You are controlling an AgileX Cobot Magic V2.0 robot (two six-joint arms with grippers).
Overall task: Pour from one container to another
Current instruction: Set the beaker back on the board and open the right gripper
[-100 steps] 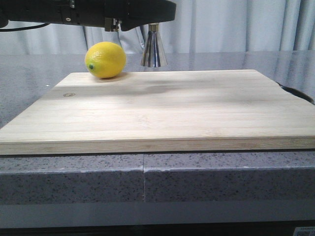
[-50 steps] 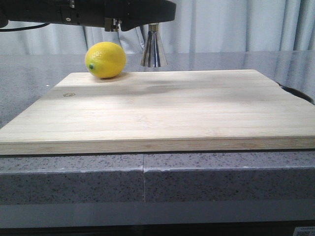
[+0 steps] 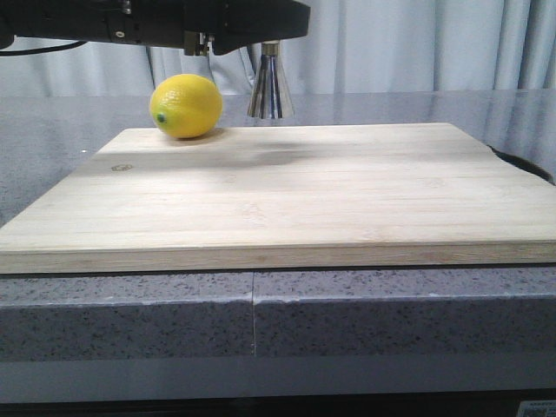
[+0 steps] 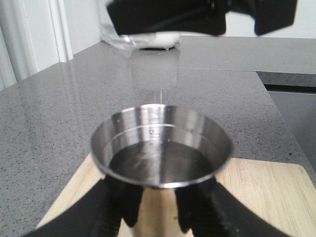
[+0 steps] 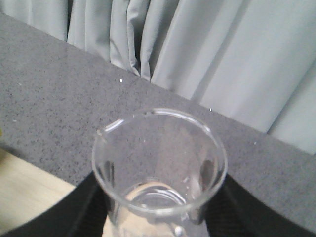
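Left end effector (image 4: 152, 210) holds shiny steel hourglass jigger (image 4: 161, 145), liquid inside. Right end effector (image 5: 155, 210) holds clear glass beaker (image 5: 159, 165), nearly empty. Pour looks mostly done.

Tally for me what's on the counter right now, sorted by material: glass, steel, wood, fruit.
Glass: 1, the beaker held in the right gripper
Steel: 1, the jigger held in the left gripper, liquid inside
Wood: 1, the cutting board
Fruit: 1, the lemon at the board's far left corner
Total: 4
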